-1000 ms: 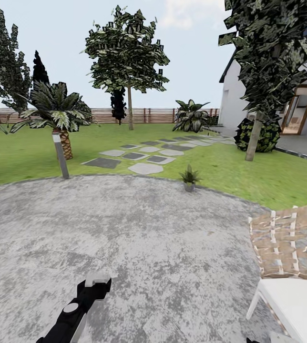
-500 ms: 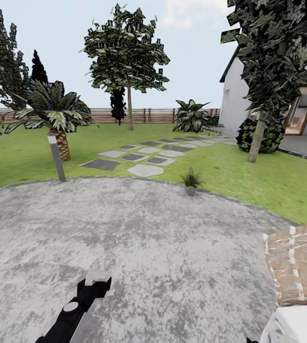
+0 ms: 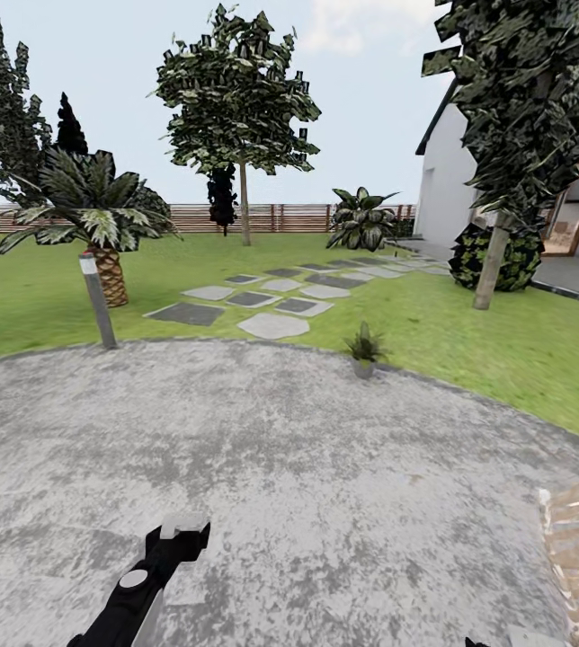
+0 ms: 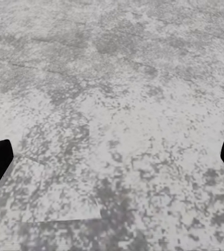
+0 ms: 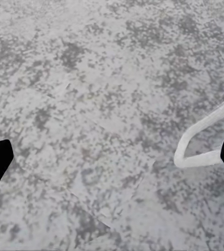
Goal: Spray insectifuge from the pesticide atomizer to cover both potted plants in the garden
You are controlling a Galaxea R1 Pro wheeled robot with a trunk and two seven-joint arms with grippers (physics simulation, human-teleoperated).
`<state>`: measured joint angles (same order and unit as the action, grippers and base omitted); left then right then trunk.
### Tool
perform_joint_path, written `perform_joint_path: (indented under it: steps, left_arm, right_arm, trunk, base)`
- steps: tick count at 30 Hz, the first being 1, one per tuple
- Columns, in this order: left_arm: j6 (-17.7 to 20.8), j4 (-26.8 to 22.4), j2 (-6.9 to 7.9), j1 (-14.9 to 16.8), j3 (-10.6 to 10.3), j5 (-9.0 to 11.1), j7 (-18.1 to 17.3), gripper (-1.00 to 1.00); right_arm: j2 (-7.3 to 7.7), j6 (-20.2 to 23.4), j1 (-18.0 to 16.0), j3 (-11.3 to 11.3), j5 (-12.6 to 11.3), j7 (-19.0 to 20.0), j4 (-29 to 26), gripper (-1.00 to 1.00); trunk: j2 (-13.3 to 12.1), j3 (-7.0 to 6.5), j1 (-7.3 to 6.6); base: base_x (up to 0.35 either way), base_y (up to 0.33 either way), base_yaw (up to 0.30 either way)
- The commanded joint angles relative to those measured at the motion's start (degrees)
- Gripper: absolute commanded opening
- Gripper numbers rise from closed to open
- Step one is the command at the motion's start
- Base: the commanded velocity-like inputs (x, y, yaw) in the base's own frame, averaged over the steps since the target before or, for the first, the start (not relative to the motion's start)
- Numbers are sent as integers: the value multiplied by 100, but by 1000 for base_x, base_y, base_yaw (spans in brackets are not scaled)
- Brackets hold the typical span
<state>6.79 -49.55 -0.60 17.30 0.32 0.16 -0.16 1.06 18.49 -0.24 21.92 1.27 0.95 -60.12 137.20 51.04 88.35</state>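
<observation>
Grey paved patio meets lawn; left gripper and right gripper spread wide, empty.

The patio looks like rough, mottled grey concrete, matt throughout. The far fence is brown slatted wood. The stepping stones are flat grey slabs. The left arm is glossy black.

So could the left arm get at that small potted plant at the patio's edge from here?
Probably not. The left gripper hangs low over the patio, open and empty, while the potted plant sits well ahead across bare paving. Nothing blocks it; the base must drive closer.
</observation>
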Motion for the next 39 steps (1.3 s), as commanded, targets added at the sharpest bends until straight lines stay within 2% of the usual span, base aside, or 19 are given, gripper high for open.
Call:
perform_joint_path:
  steps: [1,24,39]
  left_arm:
    - [33,-9,-2,1,3,2,-2,100]
    - [33,-8,-2,1,3,2,-2,100]
    - [33,-7,-2,1,3,2,-2,100]
  right_arm:
    - [-1,32,-2,5,13,10,-9,100]
    - [-1,32,-2,5,13,10,-9,100]
    - [-1,32,-2,5,13,10,-9,100]
  trunk:
    - [2,6,2]
    - [2,6,2]
    - [2,6,2]
  base:
    - [339,26,0]
    - [339,68,0]
    - [339,7,0]
